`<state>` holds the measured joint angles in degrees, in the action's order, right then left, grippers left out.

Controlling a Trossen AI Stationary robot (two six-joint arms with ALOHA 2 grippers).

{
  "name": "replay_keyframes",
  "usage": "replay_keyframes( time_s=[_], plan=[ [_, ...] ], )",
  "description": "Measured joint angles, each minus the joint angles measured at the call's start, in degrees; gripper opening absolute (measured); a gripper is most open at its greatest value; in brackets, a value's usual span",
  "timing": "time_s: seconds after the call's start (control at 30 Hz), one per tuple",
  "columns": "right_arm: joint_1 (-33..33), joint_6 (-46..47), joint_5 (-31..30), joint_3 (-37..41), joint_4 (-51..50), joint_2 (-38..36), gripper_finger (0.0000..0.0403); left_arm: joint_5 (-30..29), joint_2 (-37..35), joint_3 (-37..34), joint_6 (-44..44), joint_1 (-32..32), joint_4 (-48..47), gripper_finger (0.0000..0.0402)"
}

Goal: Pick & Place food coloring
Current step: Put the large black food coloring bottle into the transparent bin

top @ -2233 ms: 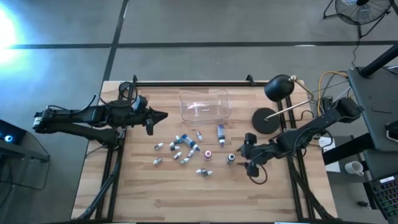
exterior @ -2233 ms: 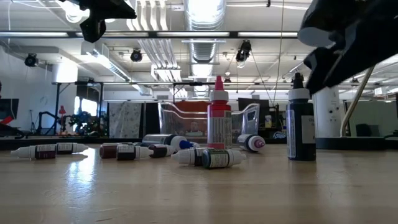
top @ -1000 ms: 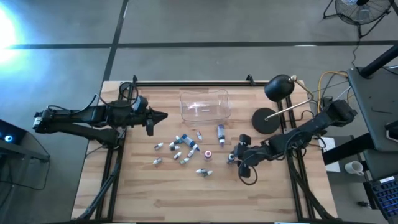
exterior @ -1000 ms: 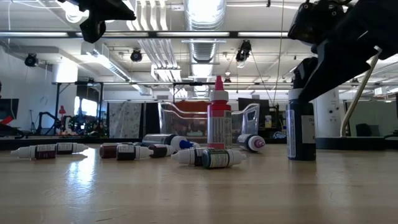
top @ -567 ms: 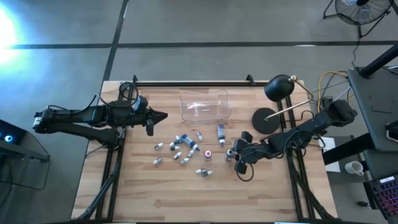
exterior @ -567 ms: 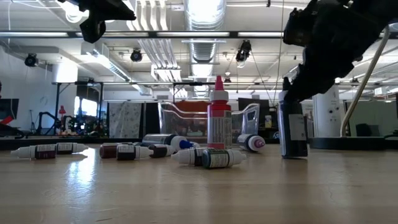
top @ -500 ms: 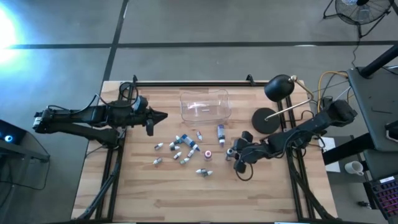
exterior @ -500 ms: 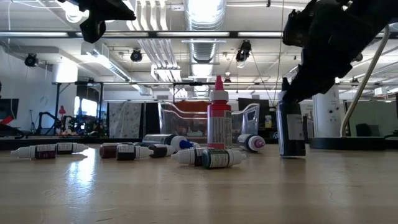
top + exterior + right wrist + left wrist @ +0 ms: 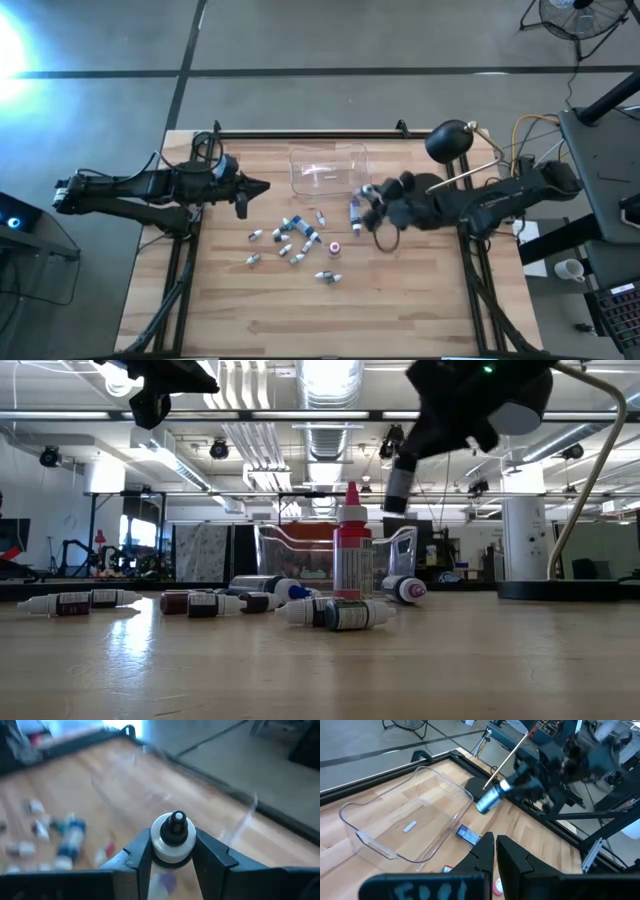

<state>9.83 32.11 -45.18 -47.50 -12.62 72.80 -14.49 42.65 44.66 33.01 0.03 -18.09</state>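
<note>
Your right gripper (image 9: pixel 366 197) has lifted the dark dropper bottle (image 9: pixel 171 837) off the bench (image 9: pixel 250 310) and swung toward the clear tub (image 9: pixel 329 167), pinching it in mid-air beside the tub's corner. Your left gripper (image 9: pixel 262 186) waits, pressed together, over the bench's left side.

Dropper bottle (image 9: pixel 172 839) aloft, others (image 9: pixel 296 240) scattered

Held bottle (image 9: pixel 172 837) body hidden (jaws cover it).
</note>
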Motion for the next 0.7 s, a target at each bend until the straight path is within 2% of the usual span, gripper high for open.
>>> replay_keyframes(
  time_s=[0.13, 0.3, 0.5, 0.7],
  plan=[
    [-4.71, -7.74, -0.72, -4.09, 4.09, 3.6, 0.0107, -0.01, 0.0, 0.01, -1.04, 0.0, 0.02, 0.0],
    [-9.22, -8.66, -1.36, -9.09, 1.78, 9.59, 0.0107, 0.01, 0.16, 0.09, -1.07, 0.0, 0.06, 0.0],
    [-11.05, 3.76, 3.76, -12.9, -4.73, 17.17, 0.0107, 0.01, 0.61, 0.09, -0.79, -0.04, -0.03, 0.0],
    [-10.85, 20.06, 3.68, -16.06, -16.88, 22.76, 0.0107, 0.25, 0.74, 0.09, 0.11, -0.12, -1.46, 0.0]
  ],
)
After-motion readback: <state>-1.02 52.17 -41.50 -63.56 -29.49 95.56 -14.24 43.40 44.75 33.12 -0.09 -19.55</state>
